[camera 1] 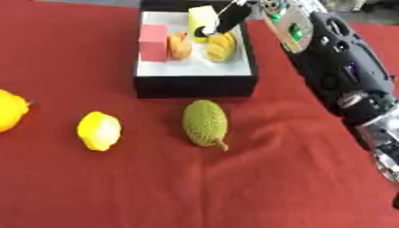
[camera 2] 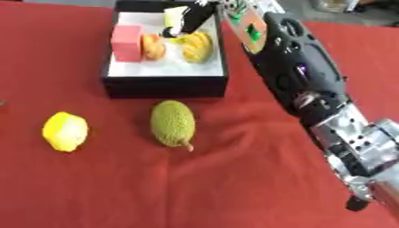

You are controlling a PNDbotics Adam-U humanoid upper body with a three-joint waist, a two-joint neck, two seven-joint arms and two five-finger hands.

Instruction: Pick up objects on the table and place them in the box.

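Right robot hand (camera 1: pixel 226 18) over box (camera 1: pixel 195 84) at 12 o'clock, finger state unclear — lemon (camera 1: pixel 99 130) and green fruit (camera 1: pixel 205 122) on tabletop (camera 1: pixel 234 187).

A red cloth (camera 1: pixel 257 187) covers the whole table — creased, rumpled

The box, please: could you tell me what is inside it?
Box: pink block, orange fruit, yellow fruit, yellow block. The right hand covers part of the yellow block.

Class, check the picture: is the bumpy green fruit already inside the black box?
No. The green fruit lies on the red cloth just in front of the black box, outside its near wall.
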